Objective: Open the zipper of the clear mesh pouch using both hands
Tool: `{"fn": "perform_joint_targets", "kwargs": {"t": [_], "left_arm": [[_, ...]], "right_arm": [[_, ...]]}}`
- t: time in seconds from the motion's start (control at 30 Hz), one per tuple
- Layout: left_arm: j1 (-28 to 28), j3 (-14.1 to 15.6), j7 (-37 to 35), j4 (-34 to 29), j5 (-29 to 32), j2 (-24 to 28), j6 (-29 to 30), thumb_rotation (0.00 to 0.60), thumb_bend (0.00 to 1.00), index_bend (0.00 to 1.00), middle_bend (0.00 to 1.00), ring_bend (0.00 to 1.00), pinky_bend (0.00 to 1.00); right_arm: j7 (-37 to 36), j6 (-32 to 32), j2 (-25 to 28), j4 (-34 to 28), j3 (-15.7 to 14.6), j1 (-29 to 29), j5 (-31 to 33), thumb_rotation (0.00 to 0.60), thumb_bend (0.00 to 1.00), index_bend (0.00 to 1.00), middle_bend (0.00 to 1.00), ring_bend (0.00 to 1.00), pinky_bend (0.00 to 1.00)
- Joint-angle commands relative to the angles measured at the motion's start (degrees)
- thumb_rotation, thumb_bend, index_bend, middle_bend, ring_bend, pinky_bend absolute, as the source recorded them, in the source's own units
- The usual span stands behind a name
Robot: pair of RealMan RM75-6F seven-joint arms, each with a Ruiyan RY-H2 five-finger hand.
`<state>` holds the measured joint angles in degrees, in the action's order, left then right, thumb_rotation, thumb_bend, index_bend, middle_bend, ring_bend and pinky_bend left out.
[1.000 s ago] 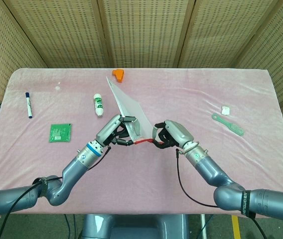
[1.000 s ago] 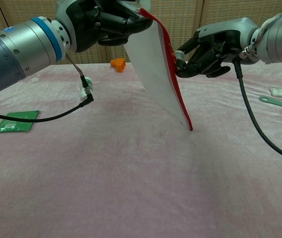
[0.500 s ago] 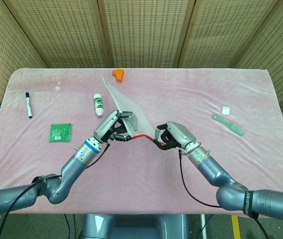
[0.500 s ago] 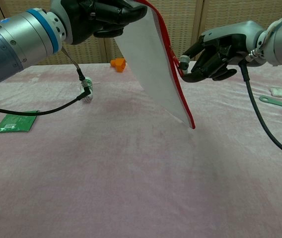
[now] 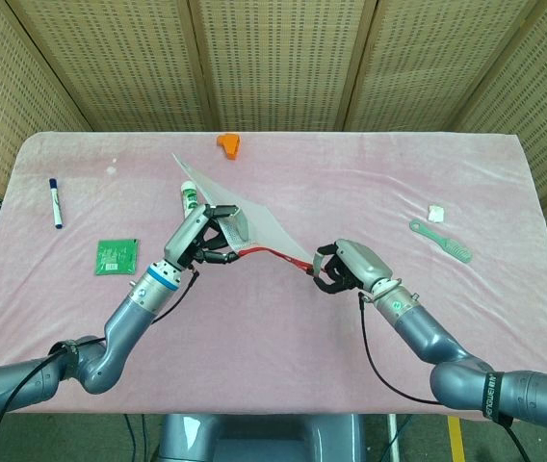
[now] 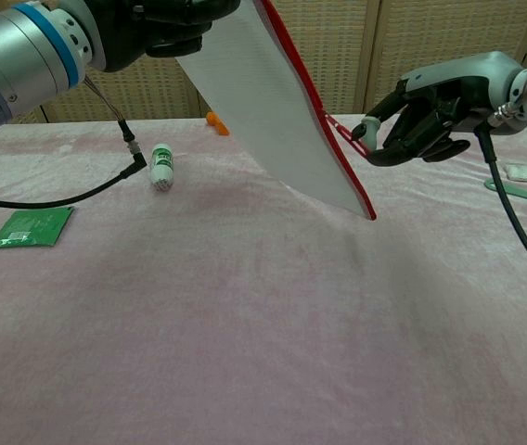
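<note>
The left hand [image 5: 201,238] has carried its end of the pouch [image 6: 273,102] toward the table's left edge, while the right hand [image 5: 346,267] has drawn away rightward, drawing the pull along the red zipper [image 5: 272,253].

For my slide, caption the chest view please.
Left hand holds the mesh pouch aloft; right hand pinches its zipper pull.

Both arms reached in over the table from the near edge, the left hand [image 5: 203,238] raised with its fingers closed on the top edge of the pouch [image 6: 273,111], the right hand [image 5: 343,268] lower, fingers curled, pinching the red zipper pull [image 6: 347,135].
</note>
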<state>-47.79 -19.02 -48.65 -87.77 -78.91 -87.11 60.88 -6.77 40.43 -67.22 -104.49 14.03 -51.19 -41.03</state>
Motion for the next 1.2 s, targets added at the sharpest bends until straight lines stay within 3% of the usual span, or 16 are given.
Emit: {"fn": "perform_joint_targets", "kwargs": {"t": [0.03, 0.6, 1.2], "left_arm": [[-0.02, -0.90, -0.89, -0.24, 0.59, 0.85, -0.27, 0.600, 0.79, 0.88, 1.00, 0.89, 1.00], [0.48, -1.69, -1.48, -1.80, 0.37, 2.29, 0.38, 0.600, 0.79, 0.88, 1.00, 0.89, 1.00], [1.18, -2.77, -1.83, -2.79, 0.90, 4.56, 0.96, 0.600, 0.79, 0.88, 1.00, 0.89, 1.00]], "right_arm": [[0.12, -0.03, 0.00, 0.22, -0.39, 0.29, -0.38, 0.600, 1.00, 0.84, 0.98, 0.95, 1.00], [1.10, -0.68, -0.54, 2.35, -2.23, 1.00, -0.16, 0.600, 1.00, 0.84, 0.98, 0.95, 1.00], [6.85, -3.24, 0.26, 5.05, -8.32, 0.01, 3.76, 0.600, 1.00, 0.84, 0.98, 0.95, 1.00]]}}
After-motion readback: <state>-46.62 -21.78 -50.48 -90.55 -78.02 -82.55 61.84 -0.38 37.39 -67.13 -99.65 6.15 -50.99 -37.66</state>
